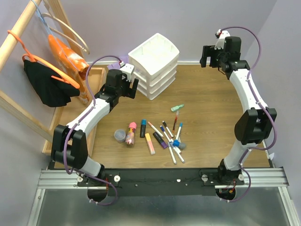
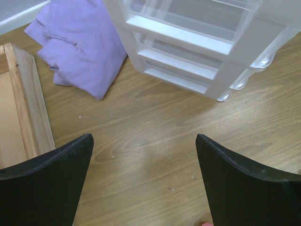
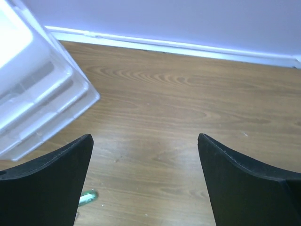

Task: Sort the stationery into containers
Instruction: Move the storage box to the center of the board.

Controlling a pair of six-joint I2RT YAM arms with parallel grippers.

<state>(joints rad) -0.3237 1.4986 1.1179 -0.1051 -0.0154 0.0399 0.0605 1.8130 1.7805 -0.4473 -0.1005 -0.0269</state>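
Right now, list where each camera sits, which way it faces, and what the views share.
Top: above, behind the robot, looking down on the table; left arm, right arm show.
Left wrist: looks down past the open left gripper at purple cloth, drawer unit.
Right wrist: faces the back wall past the open right gripper.
Shared: all three show the drawer unit.

Drawer unit (image 1: 154, 63): white, three drawers, divided top tray open; stood at the worktop's (image 1: 207, 117) far side.
Thin markers (image 1: 172, 154): white, coloured caps; scattered flat mid-worktop.
Highlighters: orange (image 1: 150, 143), purple (image 1: 160, 140) and black (image 1: 143, 128) laid beside the markers; mint (image 1: 177, 108) apart, nearer the unit.
Glue bottle (image 1: 130, 132): pink-capped, laid flat.
Grey jar (image 1: 120, 135): just beside the bottle.
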